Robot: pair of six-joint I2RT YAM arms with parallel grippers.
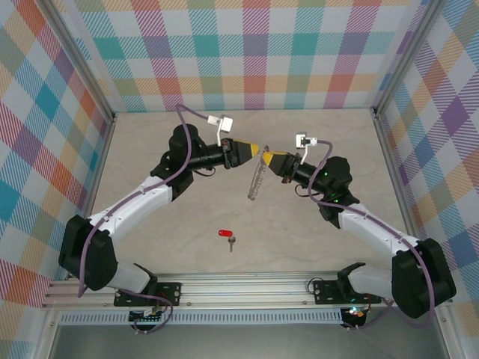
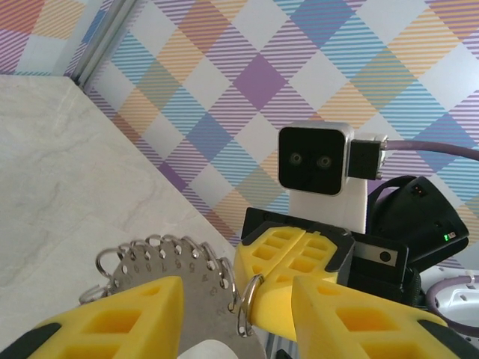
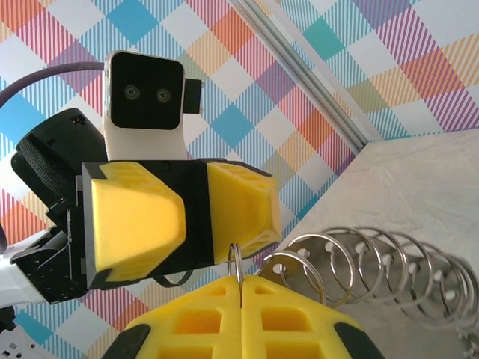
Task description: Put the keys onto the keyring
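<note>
1. Top external view: the keyring [image 1: 257, 179] hangs off the table [image 1: 314, 247] at the middle of the frame. It is seen edge-on, its long line running from the two meeting grippers down and slightly left.
2. The right gripper [image 1: 268, 158] is closed tight. In its wrist view the fingers [image 3: 299, 314] meet along one seam, with a small loop of the ring pinched there.
3. The left gripper [image 1: 254, 149] faces it tip to tip. In the left wrist view its fingers [image 2: 135, 314] stand apart with the ring's plate between them, close to one finger. They do not pinch it.
4. The key [image 1: 227, 236] lies flat on the table, well below the ring in the frame and toward the arm bases. Its red tag lies at its upper left and its blade points straight down, roughly along the ring's line.
5. Neither gripper is clearly nearer the key, and only the right is occupied, so the left could fetch it.
6. The table is pale and stone-patterned, and otherwise bare, with plaid walls [image 1: 239, 52] on three sides.
</note>
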